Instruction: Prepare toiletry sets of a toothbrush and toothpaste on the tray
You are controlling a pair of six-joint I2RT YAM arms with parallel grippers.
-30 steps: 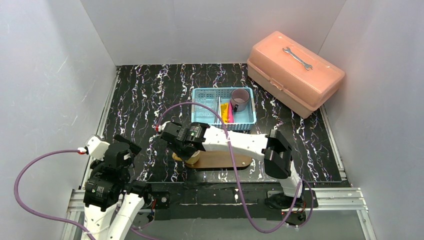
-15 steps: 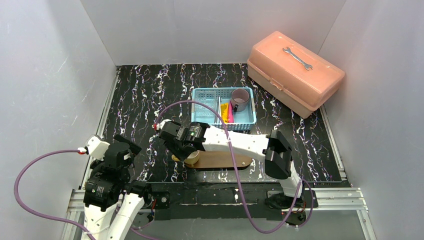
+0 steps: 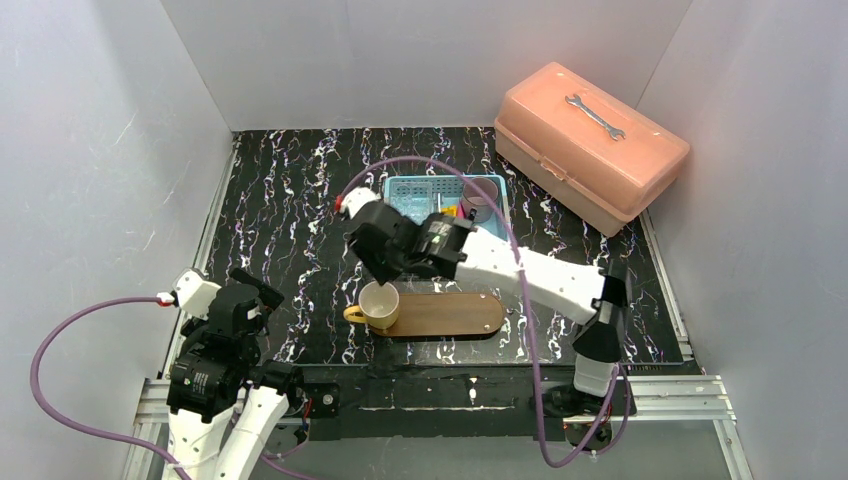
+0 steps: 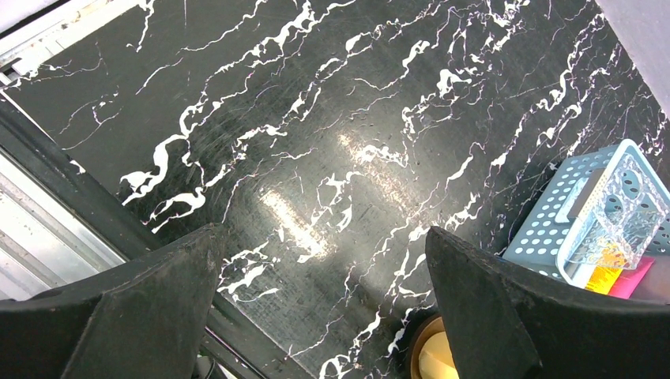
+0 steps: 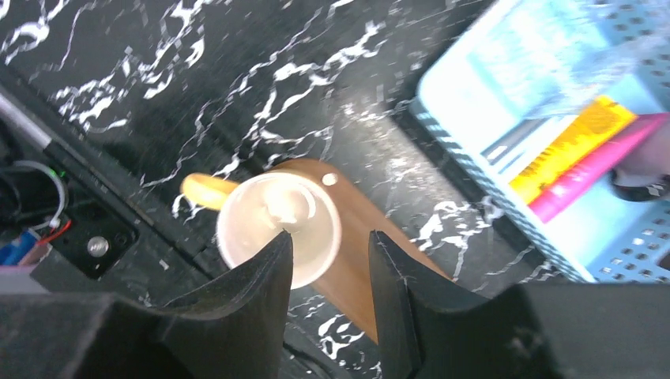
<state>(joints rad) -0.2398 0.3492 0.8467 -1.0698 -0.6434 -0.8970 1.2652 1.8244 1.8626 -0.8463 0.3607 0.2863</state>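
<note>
Hovering above the left end of the tray (image 3: 450,313), the right claw (image 5: 328,234) is showing a clear gap between its fingers and is gripping nothing. A cream cup (image 3: 380,305) with a yellow handle is standing upright on that end of the tray, just below the claw. The yellow toothpaste (image 5: 573,146) and the pink toothpaste (image 5: 600,162) are lying side by side in the blue basket (image 4: 545,209), with a grey toothbrush (image 5: 512,142) beside them. The left claw (image 4: 322,233) is hanging wide open and empty over the mat (image 4: 316,118).

Cream cup (image 3: 380,305) was released on L end of tray (image 3: 455,315); R gripper (image 5: 330,234) was opened, lifted off it, raised above tray.
</note>
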